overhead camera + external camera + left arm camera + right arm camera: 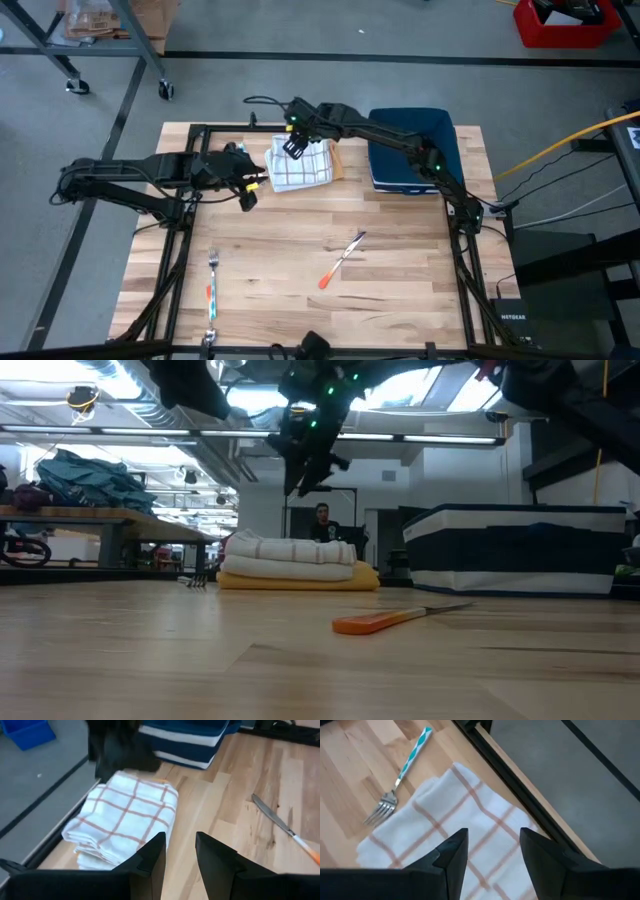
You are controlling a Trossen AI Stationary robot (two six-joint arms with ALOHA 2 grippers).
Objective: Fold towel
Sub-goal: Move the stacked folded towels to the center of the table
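The pale butcher-block wooden table has a smooth, faintly satin finish with visible grain. The folded white cloth towel with red-orange check lines looks soft and matt. The knife with an orange plastic handle has a shiny metal blade. The fork with a teal-and-white striped plastic handle has bright metal tines.

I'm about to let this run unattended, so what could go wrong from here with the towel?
1. The right gripper hangs open above the folded towel; dropping down could snag the top layer and undo the fold.
2. The left gripper sits open beside the towel's edge and could drag it.
3. The towel lies near the table's back edge, on a yellow cloth; a push could slide both off.
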